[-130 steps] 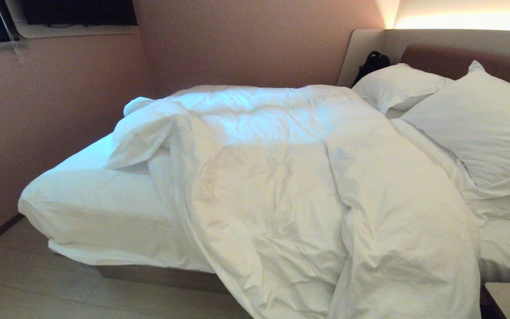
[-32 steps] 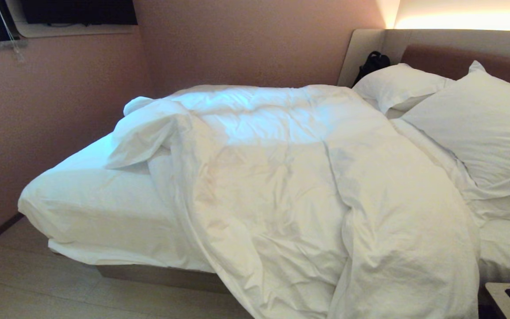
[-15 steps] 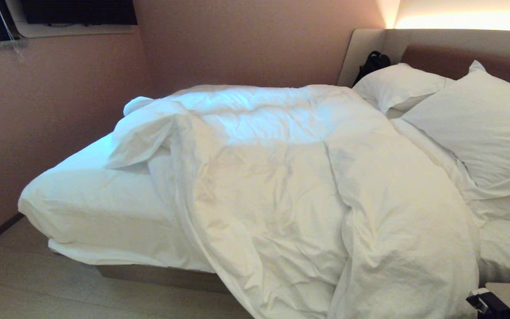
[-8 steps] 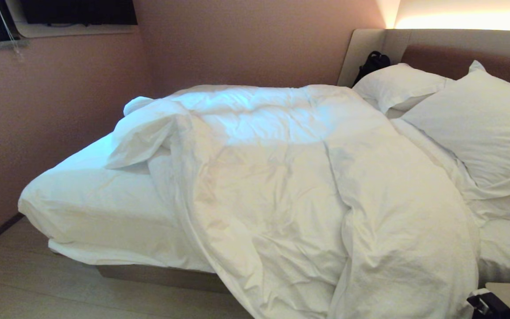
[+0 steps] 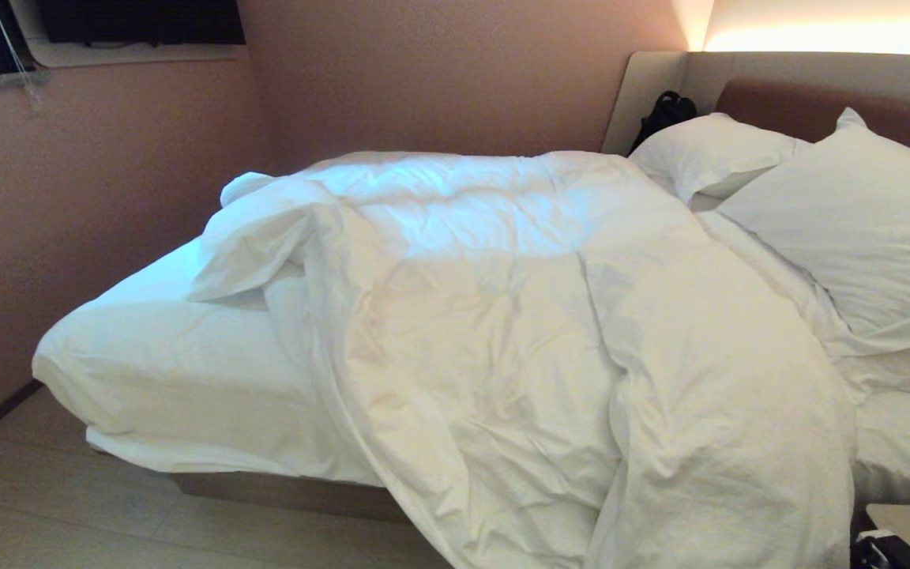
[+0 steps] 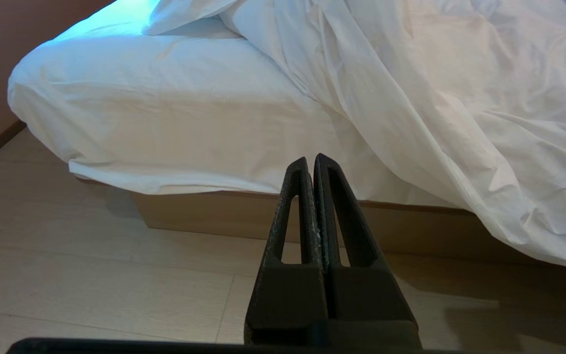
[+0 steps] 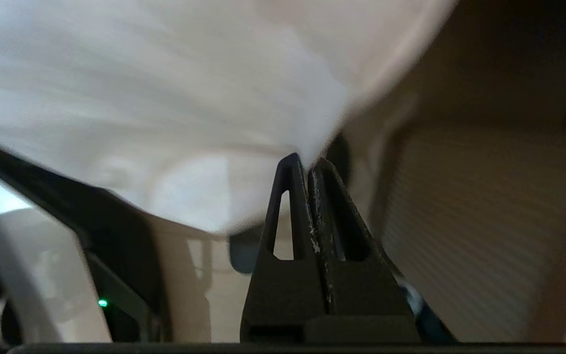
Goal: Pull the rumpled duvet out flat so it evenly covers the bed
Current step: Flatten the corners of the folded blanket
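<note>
The rumpled white duvet (image 5: 550,332) lies bunched across the middle of the bed (image 5: 178,371) and spills over the near side toward the floor. It leaves the white sheet bare at the foot end. My right gripper (image 7: 310,161) is low beside the bed, shut on a hanging corner of the duvet (image 7: 243,88) that tapers in between its tips. Only a bit of that arm's wrist (image 5: 885,551) shows in the head view's corner. My left gripper (image 6: 311,160) hangs shut and empty above the floor, facing the bed's wooden base (image 6: 204,214).
Two white pillows (image 5: 858,221) lean on the padded headboard (image 5: 787,103), with a dark bag (image 5: 664,111) in the corner behind them. A pink wall (image 5: 92,182) runs close along the foot end. A pale nightstand (image 5: 909,521) stands at the near right. The floor (image 5: 68,521) is light wood.
The right gripper has sunk lower at the bottom right corner of the head view and has mostly left it. The duvet and left arm look unmoved.
</note>
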